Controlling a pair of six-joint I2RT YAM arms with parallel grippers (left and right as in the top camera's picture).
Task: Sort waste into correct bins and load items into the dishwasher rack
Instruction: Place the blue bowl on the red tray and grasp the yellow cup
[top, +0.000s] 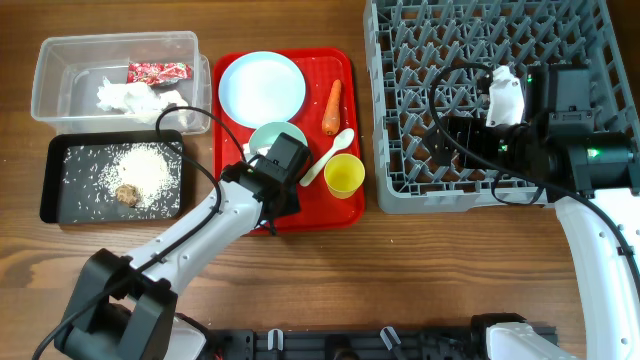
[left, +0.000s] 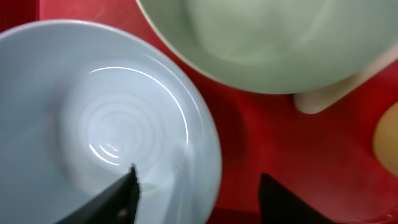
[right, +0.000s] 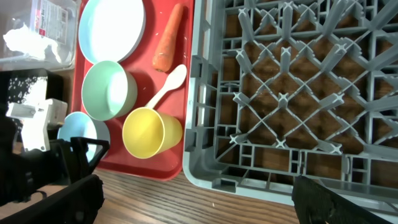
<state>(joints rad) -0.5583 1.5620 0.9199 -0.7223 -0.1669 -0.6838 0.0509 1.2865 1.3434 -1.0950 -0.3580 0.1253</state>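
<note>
On the red tray (top: 330, 200), my left gripper (top: 284, 162) is open and straddles the rim of a pale blue bowl (left: 112, 124), one finger inside and one outside (left: 199, 180). A green-tinted bowl (top: 268, 134) sits just behind it (left: 267, 37). The pale blue plate (top: 262, 87), carrot (top: 332, 108), white spoon (top: 330, 152) and yellow cup (top: 344, 176) lie on the same tray. The clear tub (top: 60, 100) holds the red wrapper (top: 158, 71) and tissue (top: 130, 97). The black tray (top: 60, 180) holds rice (top: 145, 165) and a brown lump (top: 127, 192). My right gripper (top: 447, 148) is open and empty over the grey rack (top: 400, 60).
The right wrist view shows the rack's front left corner (right: 211, 162), the yellow cup (right: 149, 134), both bowls (right: 109, 90) and my left arm (right: 31, 155). Bare wooden table (top: 400, 280) lies in front of the tray and rack.
</note>
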